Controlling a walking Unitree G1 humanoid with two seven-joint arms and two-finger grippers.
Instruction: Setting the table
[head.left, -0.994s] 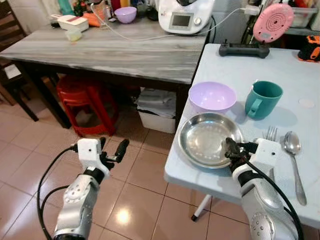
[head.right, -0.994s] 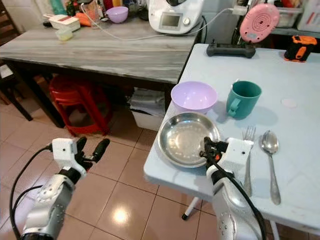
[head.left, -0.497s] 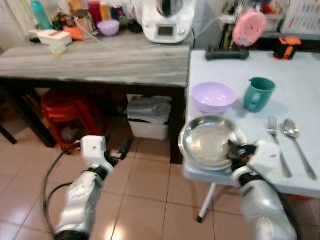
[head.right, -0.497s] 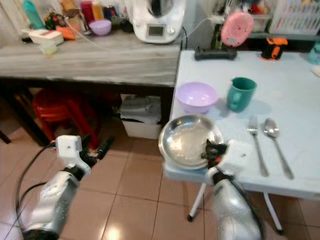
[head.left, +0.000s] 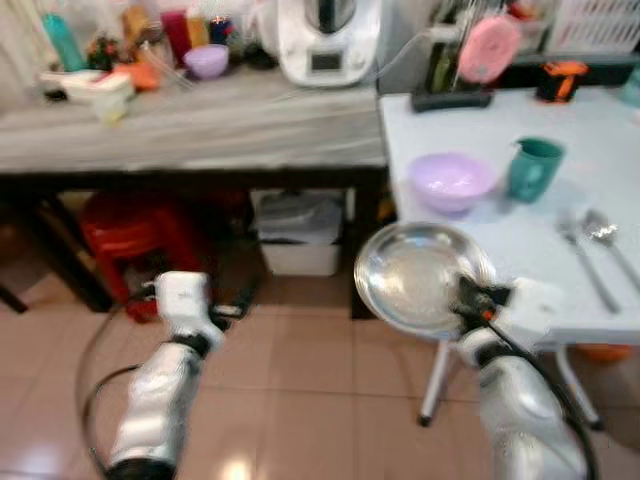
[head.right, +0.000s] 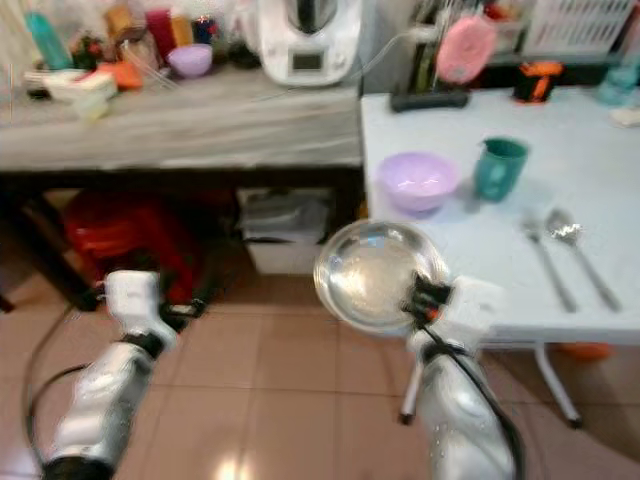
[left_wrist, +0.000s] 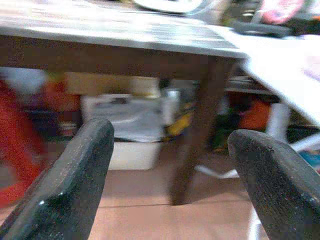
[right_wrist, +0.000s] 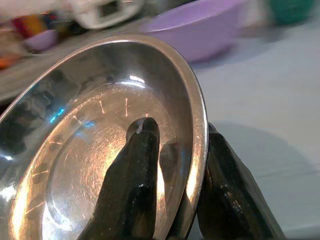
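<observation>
A round steel plate (head.left: 415, 275) hangs tilted over the near left corner of the white table (head.left: 600, 130), partly out above the floor. My right gripper (head.left: 472, 298) is shut on the plate's near rim. In the right wrist view one finger (right_wrist: 137, 170) lies inside the plate (right_wrist: 85, 150) and the other finger (right_wrist: 230, 195) is under the rim. A lilac bowl (head.left: 452, 182), a teal mug (head.left: 535, 168), a fork (head.left: 580, 250) and a spoon (head.left: 608, 232) lie on the table behind. My left gripper (left_wrist: 170, 190) is open and empty, high over the floor tiles.
A grey wooden table (head.left: 200, 125) stands to the left with a white appliance (head.left: 328, 40) and bottles at its back. Under it are a red stool (head.left: 130, 225) and a white bin (head.left: 300, 248). Tiled floor (head.left: 320, 400) lies before me.
The whole picture has shifted and blurred, so the camera has moved. The right gripper keeps its hold on the plate, which now reaches further out past the table's corner. The left arm hangs as before.
</observation>
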